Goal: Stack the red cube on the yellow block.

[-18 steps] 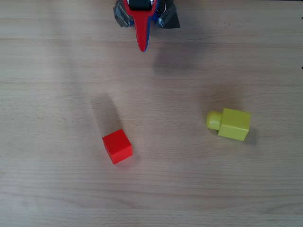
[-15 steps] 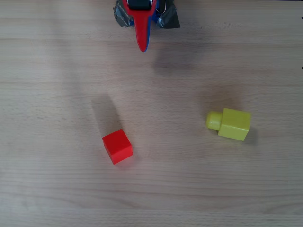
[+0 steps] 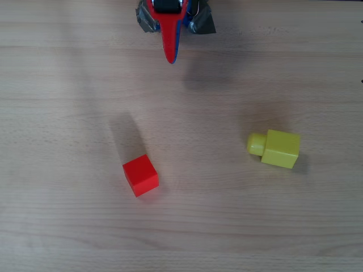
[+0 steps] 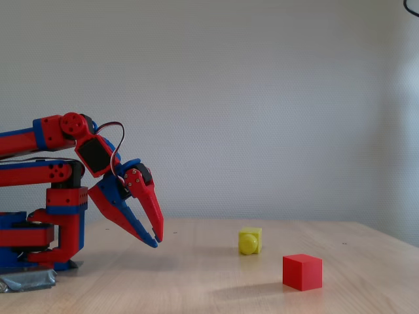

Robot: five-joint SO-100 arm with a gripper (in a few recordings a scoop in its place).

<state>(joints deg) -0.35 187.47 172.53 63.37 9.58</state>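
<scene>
The red cube lies on the wooden table left of centre in the overhead view, and low at the right in the fixed view. The yellow block lies on its side to the right, its round stud pointing left; the fixed view shows it further back. My red-and-blue gripper points down the table from the top edge, far from both pieces. From the side its fingertips nearly meet, with nothing between them, held above the tabletop.
The arm's base stands at the table's left end in the fixed view, held down with grey tape. Bare wood surrounds both pieces.
</scene>
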